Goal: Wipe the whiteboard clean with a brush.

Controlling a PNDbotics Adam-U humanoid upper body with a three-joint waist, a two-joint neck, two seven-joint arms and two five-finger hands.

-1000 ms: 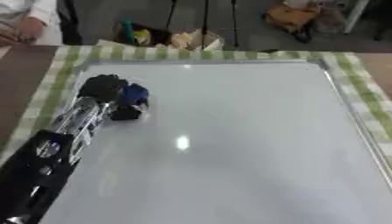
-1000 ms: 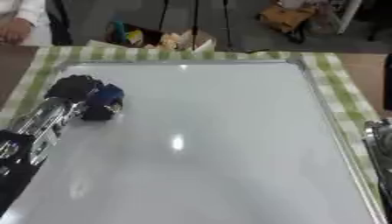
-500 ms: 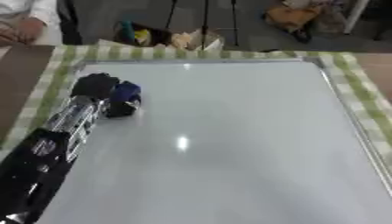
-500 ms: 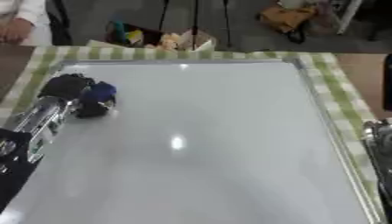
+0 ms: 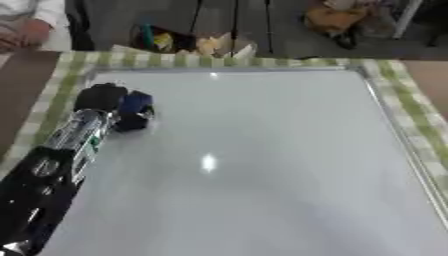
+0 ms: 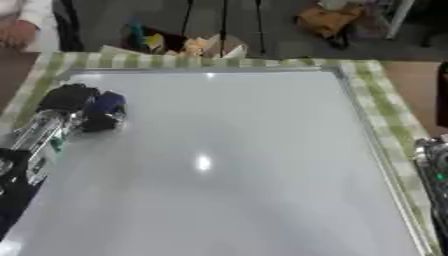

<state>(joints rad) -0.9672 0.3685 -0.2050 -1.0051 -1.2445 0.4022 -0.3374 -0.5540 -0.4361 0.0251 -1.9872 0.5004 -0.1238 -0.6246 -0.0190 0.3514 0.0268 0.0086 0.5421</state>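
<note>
A large whiteboard (image 5: 262, 160) lies flat on a green checked cloth and fills most of both views; I see no marks on its surface, only a light glare. My left hand (image 5: 105, 100) rests on the board's upper left area, its fingers curled round a blue brush (image 5: 136, 104) pressed to the board. The black and silver left arm (image 5: 52, 170) runs down to the lower left corner. Only a silver part of my right arm (image 6: 433, 165) shows at the right edge in the right eye view; the right hand itself is hidden.
The checked cloth (image 5: 420, 115) frames the board on the left, far and right sides. Beyond the far edge lie bags and clutter (image 5: 197, 42) on the floor. A person's hand (image 5: 26, 32) rests at the far left corner, off the board.
My left hand with the brush has slid a little toward the far left of the board. The camera view has not shifted.
</note>
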